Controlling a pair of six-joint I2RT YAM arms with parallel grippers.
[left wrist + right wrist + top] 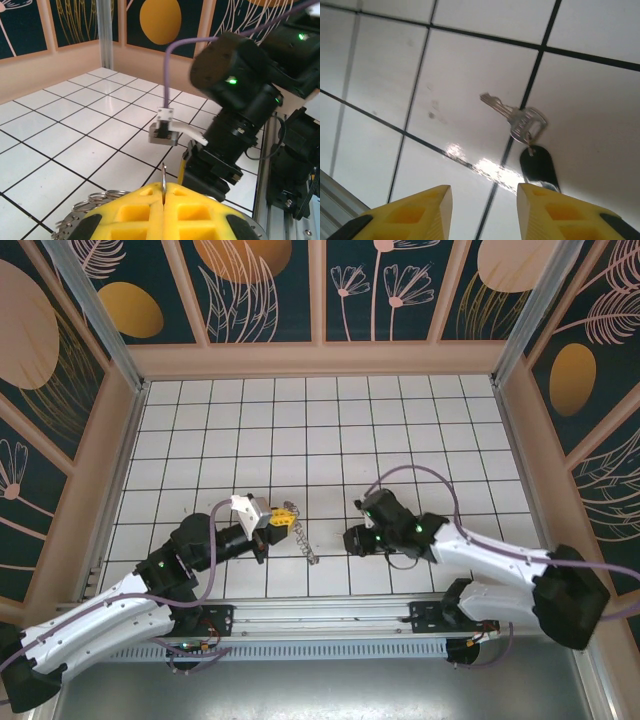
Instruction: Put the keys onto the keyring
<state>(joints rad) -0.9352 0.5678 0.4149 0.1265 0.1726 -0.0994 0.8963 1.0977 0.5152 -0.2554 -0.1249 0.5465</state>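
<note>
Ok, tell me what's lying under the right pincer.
The keys, a silver key with a black fob, lie on the white tiles below the open right pincer. One yellow finger covers the fob's near end.

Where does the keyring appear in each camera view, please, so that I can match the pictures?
Top external: keyring, left of centre, trailing down-right from the left end effector.
Left wrist: bottom left, its loops beside that end effector's yellow fingers, one strand pinched between them.
Shared landmark: those yellow fingers.
</note>
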